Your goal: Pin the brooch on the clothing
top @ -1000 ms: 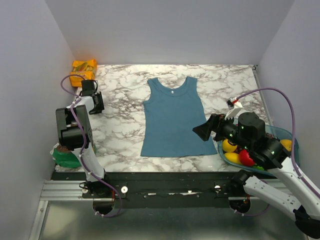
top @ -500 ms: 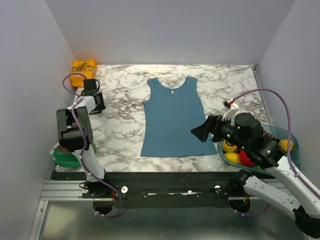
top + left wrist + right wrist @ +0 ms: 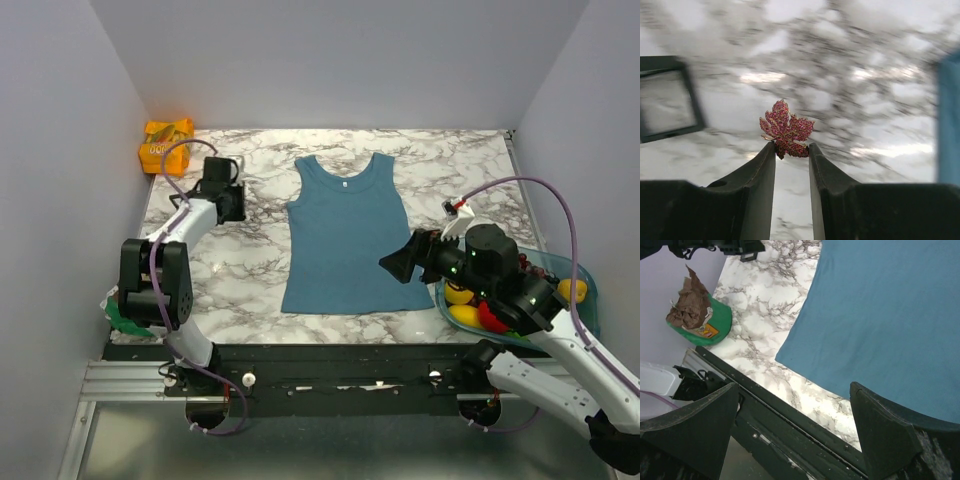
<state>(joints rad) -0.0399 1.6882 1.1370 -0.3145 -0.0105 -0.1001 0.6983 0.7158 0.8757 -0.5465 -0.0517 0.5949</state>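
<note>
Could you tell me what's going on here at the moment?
The left gripper pinches the red brooch between its fingertips, above the marble table just left of the teal top. The top lies flat in the middle, with nothing pinned on it yet. The right gripper hovers open over the top's lower right corner.

Bright even light; left wrist view blurred behind sharp brooch (image 3: pixel 786 129)

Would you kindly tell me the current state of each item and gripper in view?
brooch, gripped at its base, not yet pinned.
left gripper, shut on the brooch.
right gripper, wide open, empty.
tank top, spread flat, no pin on it.
black-framed box, blurred; open or shut unclear.
</note>
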